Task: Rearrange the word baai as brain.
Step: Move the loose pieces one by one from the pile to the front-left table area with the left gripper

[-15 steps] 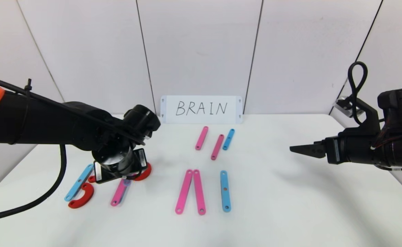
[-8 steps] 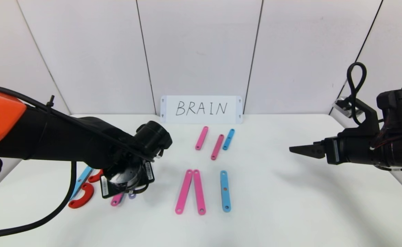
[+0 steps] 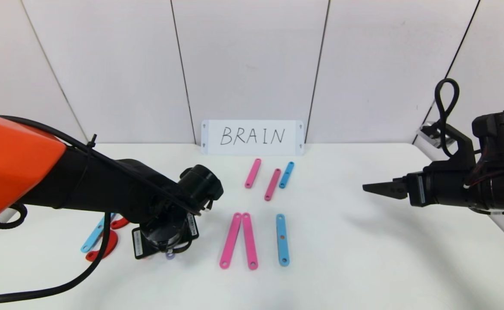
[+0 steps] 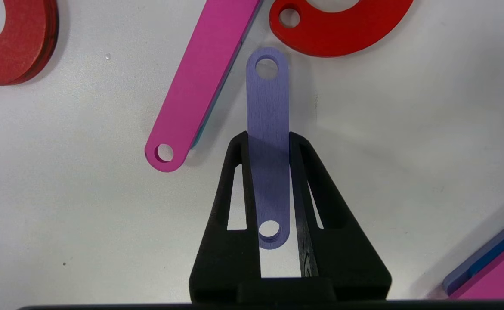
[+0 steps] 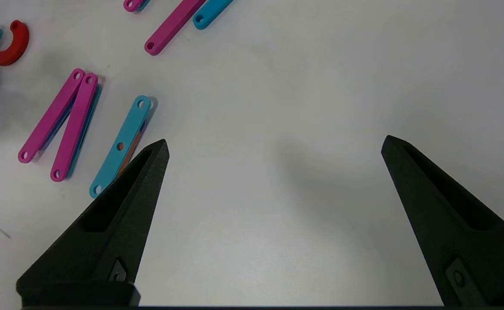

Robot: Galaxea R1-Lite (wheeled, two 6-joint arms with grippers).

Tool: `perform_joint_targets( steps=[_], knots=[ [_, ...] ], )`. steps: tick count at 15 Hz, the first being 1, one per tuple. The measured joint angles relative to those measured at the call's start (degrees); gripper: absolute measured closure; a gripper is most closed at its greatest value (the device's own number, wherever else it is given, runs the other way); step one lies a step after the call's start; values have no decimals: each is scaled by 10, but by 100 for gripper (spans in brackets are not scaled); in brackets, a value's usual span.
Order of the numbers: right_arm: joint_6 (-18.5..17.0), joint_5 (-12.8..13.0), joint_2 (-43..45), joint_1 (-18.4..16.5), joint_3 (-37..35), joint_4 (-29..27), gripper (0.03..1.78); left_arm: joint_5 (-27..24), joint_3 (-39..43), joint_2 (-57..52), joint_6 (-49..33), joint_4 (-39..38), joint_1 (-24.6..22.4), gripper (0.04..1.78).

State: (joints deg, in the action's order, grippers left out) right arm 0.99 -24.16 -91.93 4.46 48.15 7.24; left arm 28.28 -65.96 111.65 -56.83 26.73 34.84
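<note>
My left gripper point(image 4: 269, 140) is shut on the short purple strip point(image 4: 267, 99), with one finger on each long edge, low over the table at front left. In the head view only the strip's end point(image 3: 170, 255) shows under the wrist. Beside it in the left wrist view lie a pink strip point(image 4: 204, 77) and two red curves point(image 4: 342, 21) point(image 4: 15, 43). A blue strip point(image 3: 93, 236) and a red curve point(image 3: 105, 249) lie left of the arm. Two long pink strips point(image 3: 230, 241) touch at their far ends, with a blue strip point(image 3: 282, 240) to their right. My right gripper point(image 3: 366, 187) is open and empty at the right point(image 5: 273, 144).
Two pink strips point(image 3: 252, 173) point(image 3: 272, 184) and a short blue strip point(image 3: 286, 175) lie at the back centre. The white BRAIN card point(image 3: 252, 137) stands against the wall. The table point(image 3: 363, 267) ends at the wall behind.
My left arm has moved toward the front and a little right, taking the purple strip with it and covering the pink strip and a red curve. The right arm has not moved.
</note>
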Motion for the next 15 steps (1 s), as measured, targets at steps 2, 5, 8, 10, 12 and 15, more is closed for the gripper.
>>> perform_joint_targets(
  steps=[2,5,8,10,12,15],
  knots=[
    [0,0,0,0,0,0,8,0,0,5,-1,0,0,155],
    [0,0,-1,0,0,0,8,0,1,8,-1,0,4,155],
    [0,0,-1,1,0,0,8,1,1,9,-1,0,6,152],
    [0,0,-1,1,0,0,8,1,1,10,-1,-9,6,142],
    [0,0,-1,2,0,0,8,1,1,10,-1,-13,6,120],
    [0,0,-1,2,-1,0,8,1,-1,10,-1,-16,5,68]
  ],
)
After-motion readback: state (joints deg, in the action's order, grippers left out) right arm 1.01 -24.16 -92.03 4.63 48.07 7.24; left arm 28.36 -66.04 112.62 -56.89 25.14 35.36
